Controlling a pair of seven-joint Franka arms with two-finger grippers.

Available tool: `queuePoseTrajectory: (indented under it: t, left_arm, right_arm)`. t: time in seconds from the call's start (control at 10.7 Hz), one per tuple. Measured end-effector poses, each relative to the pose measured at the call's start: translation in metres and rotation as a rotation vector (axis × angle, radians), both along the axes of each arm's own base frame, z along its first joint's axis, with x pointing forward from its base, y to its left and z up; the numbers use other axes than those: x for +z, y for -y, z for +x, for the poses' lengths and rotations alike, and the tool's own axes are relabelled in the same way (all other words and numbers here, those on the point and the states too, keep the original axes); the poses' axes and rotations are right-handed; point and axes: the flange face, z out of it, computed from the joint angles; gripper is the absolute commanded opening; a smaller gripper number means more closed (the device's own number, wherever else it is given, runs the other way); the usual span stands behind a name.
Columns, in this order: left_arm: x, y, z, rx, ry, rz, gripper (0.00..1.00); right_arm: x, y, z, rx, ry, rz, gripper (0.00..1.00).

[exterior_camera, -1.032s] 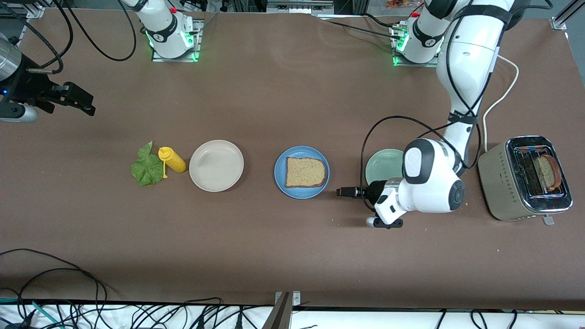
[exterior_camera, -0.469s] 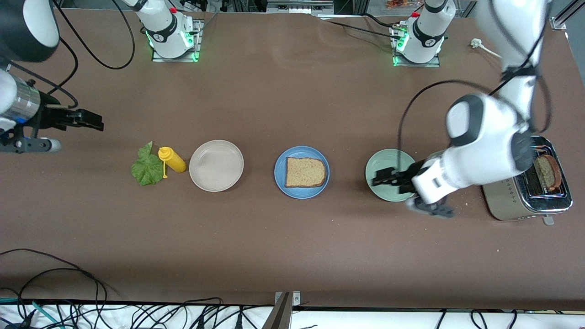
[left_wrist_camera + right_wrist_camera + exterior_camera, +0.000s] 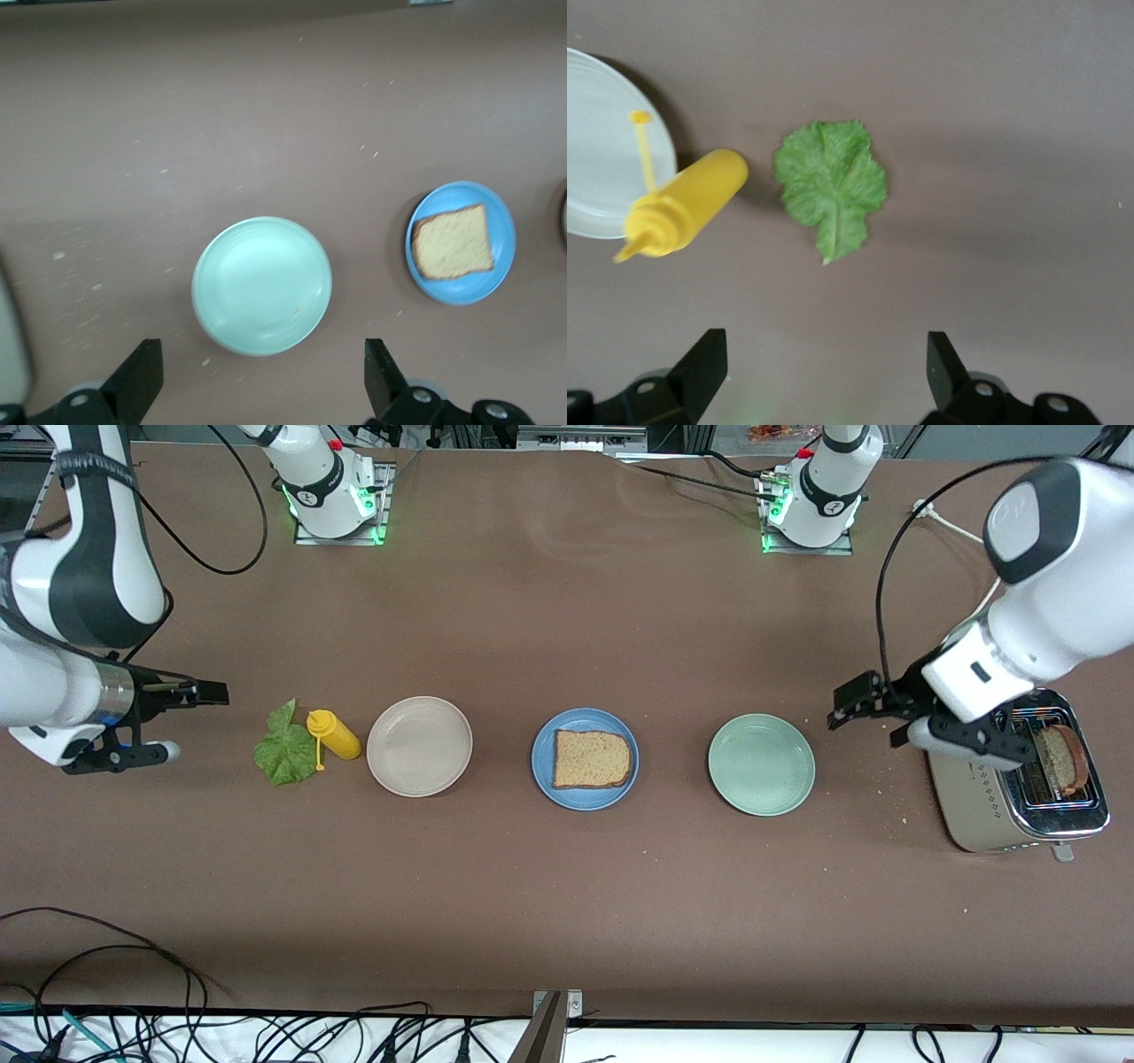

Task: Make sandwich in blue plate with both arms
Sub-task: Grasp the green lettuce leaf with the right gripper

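- The blue plate point(image 3: 585, 759) is sitting mid-worktop, carrying 1 slice of brown toast point(image 3: 592, 759); nothing is lying on that slice yet, so the sandwich is only begun.
- The lettuce leaf point(image 3: 285, 747) is lying flat on the worktop toward the right arm's end, just beside a yellow squeeze bottle point(image 3: 334, 733) that is lying tipped over next to the beige plate point(image 3: 419, 746).
- The 2nd slice point(image 3: 1061, 759) is standing in the slot of the toaster point(image 3: 1019, 772) at the left arm's end of the worktop.
- The right gripper point(image 3: 824, 372) is hanging over bare worktop near the leaf, fingers spread and holding nothing.
- The left gripper point(image 3: 263, 376) is hanging over the worktop between the pale green plate point(image 3: 761, 764) and the toaster, fingers spread and holding nothing.
- Risks from here, as judgement:
  - The leaf is thin and flat, so the fingers could be scraping the worktop or tearing it instead of lifting it.
  - The bottle is lying so close that the fingers could be knocking it and rolling it.
  - The toaster slot is narrow; a poorly aligned reach could be crushing the slice or jamming against the metal.
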Motion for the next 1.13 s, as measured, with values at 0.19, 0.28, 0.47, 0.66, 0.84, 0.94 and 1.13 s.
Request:
queuePoseTrajectory:
  t: [0.19,0.28,0.47,0.66,0.84,0.94,1.13]
  left_arm:
    - [0.029,-0.015,-0.024,-0.025,-0.017,0.098,1.00]
    - [0.040,-0.025,-0.036,-0.026,-0.039,0.141,1.00]
    - [0.056,-0.049,-0.053,-0.004,-0.075,0.189,1.00]
    - [0.058,-0.079,-0.056,0.046,-0.085,0.187,1.00]
    - [0.051,-0.092,-0.056,0.069,-0.102,0.186,1.00]
    - [0.049,-0.095,-0.056,0.074,-0.107,0.186,1.00]
    - [0.046,-0.099,-0.055,0.081,-0.117,0.186,1.00]
  right_arm:
    - [-0.052,0.007,-0.005,0.027,0.051,0.008,1.00]
    - [-0.084,0.005,-0.012,0.036,0.097,0.010,1.00]
    - [-0.148,0.001,-0.035,0.056,0.197,0.016,1.00]
    - [-0.199,-0.004,-0.053,0.068,0.227,0.022,0.96]
    - [-0.227,-0.005,-0.058,0.072,0.204,0.025,0.45]
    - [-0.233,-0.005,-0.058,0.075,0.210,0.026,0.18]
    - [-0.233,-0.006,-0.056,0.095,0.222,0.029,0.01]
